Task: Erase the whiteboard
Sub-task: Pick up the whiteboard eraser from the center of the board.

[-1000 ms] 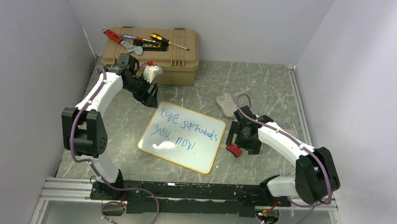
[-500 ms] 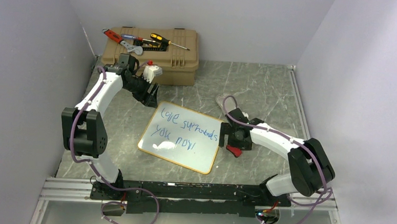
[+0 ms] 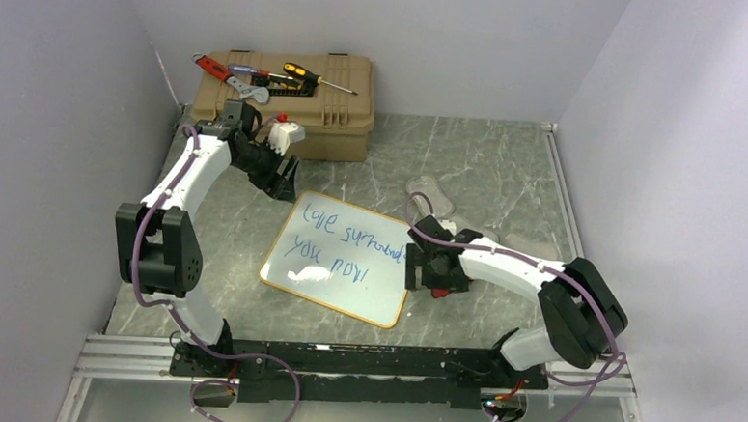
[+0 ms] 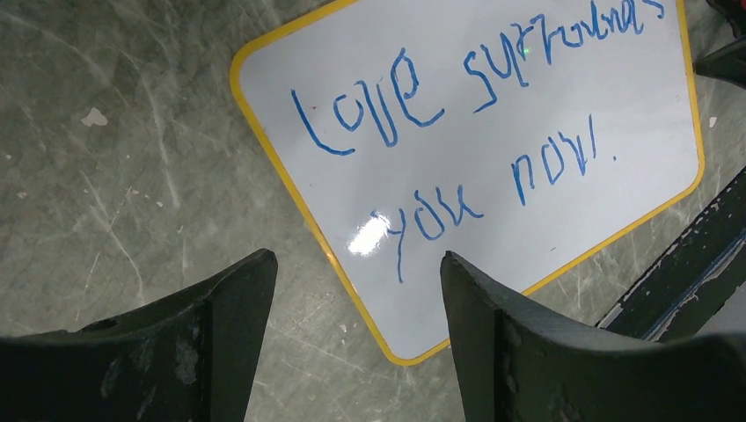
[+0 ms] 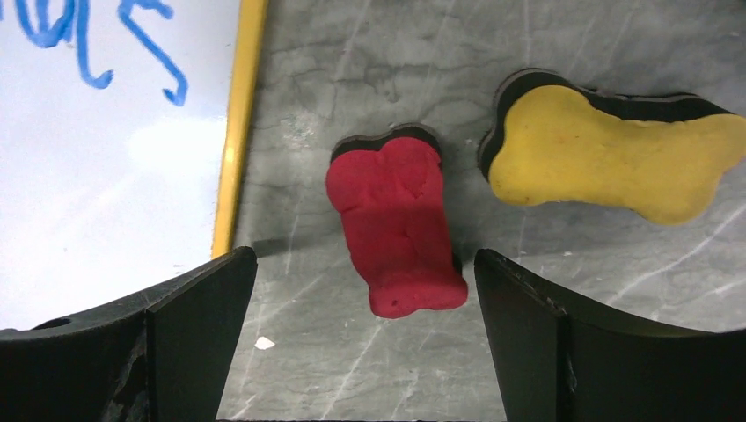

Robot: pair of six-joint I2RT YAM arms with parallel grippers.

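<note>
Whiteboard likely light, slick (may slide); pin its frame. Left gripper released; right gripper released above red eraser beside it.

Your left arm is stretched forward up the left side with the elbow bent, and the left pincer at the far end is angled down at the desk, jaws partly spread. Your right arm sits low, forearm reaching in toward the middle. The right pincer points straight down, jaws as wide as they go, gripping nothing.
</note>
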